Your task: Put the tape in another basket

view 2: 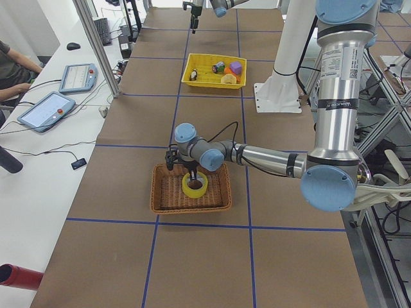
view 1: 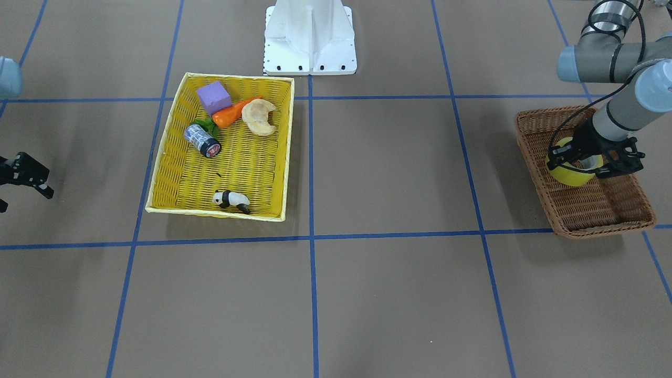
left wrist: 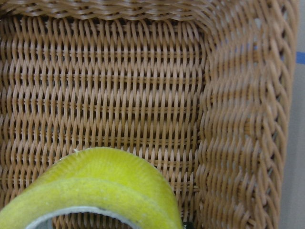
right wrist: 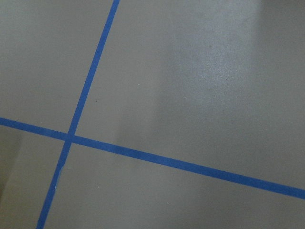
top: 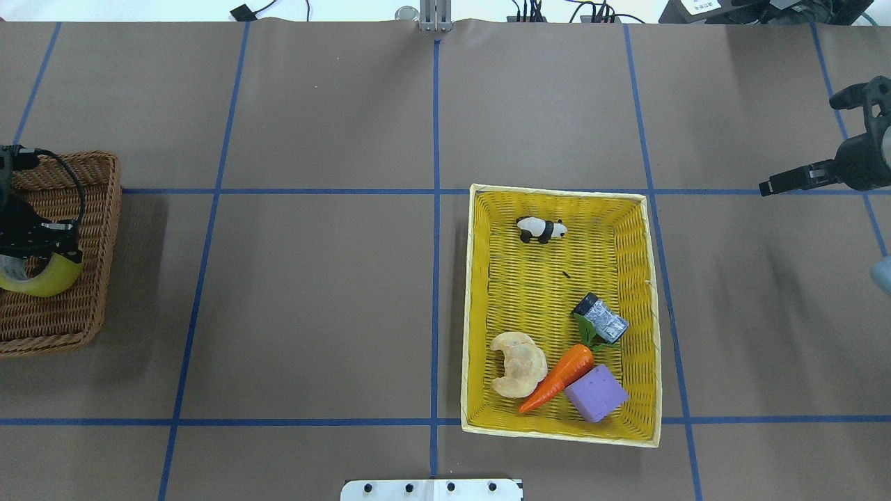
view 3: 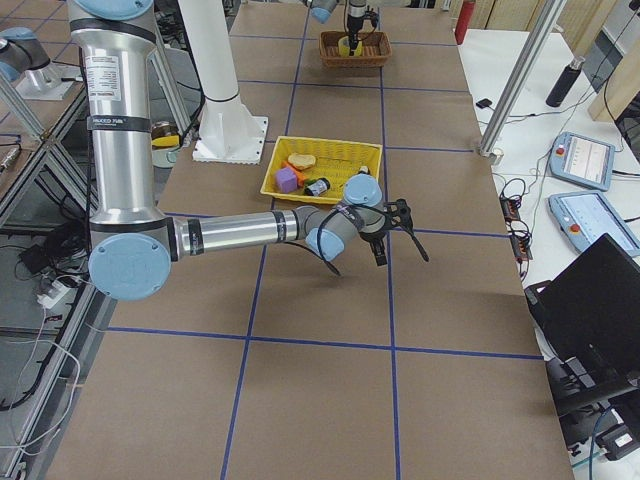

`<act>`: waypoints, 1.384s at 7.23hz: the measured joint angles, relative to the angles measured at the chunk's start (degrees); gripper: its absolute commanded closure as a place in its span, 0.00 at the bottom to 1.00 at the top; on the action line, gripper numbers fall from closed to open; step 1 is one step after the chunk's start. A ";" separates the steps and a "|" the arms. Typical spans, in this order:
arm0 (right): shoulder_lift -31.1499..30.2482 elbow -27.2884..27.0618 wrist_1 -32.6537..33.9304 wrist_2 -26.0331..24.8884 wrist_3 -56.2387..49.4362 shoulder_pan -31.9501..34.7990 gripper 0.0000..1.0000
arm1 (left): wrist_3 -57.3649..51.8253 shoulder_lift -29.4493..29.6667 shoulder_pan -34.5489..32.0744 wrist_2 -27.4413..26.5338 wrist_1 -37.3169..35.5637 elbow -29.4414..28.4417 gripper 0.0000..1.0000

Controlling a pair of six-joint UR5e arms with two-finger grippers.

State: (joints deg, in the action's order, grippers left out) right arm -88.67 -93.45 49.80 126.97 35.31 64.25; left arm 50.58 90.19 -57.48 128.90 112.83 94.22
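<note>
The yellow tape roll (view 1: 567,174) lies tilted inside the dark brown wicker basket (view 1: 593,212) at the table's end on my left side. My left gripper (view 1: 596,160) stands directly over the roll with its jaws slightly open, one finger by the roll's outer side and the other past the pale core. The roll also shows in the overhead view (top: 49,280), with the basket (top: 80,313) under it. The left wrist view shows the roll (left wrist: 95,183) close below, against the basket floor (left wrist: 143,95). My right gripper (top: 798,147) is open and empty over bare table.
A bright yellow woven basket (top: 470,313) near the table's middle holds a panda figure (top: 541,229), a small can (top: 601,319), a carrot (top: 560,376), a purple block (top: 596,394) and a croissant (top: 517,363). The white robot base (view 1: 310,37) stands behind it.
</note>
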 measured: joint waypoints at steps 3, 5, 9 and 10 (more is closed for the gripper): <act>1.20 -0.58 2.71 3.07 0.02 0.91 0.01 | -0.04 0.09 -0.13 -0.09 0.10 -0.44 0.03; 2.15 -1.51 5.94 6.02 -0.12 4.34 0.01 | -0.17 -0.24 -0.84 0.09 0.11 1.91 0.03; -1.01 -8.57 15.00 9.73 -2.32 10.97 0.01 | -10.49 -4.26 -11.94 3.49 -1.12 12.69 0.03; -2.82 -9.14 16.38 10.60 -5.10 12.67 0.01 | -17.00 -5.45 -15.49 3.69 -2.53 13.96 0.02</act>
State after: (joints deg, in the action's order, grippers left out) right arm -91.49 -102.60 66.18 137.57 30.21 76.92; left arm 33.58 84.74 -72.97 132.59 110.30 108.18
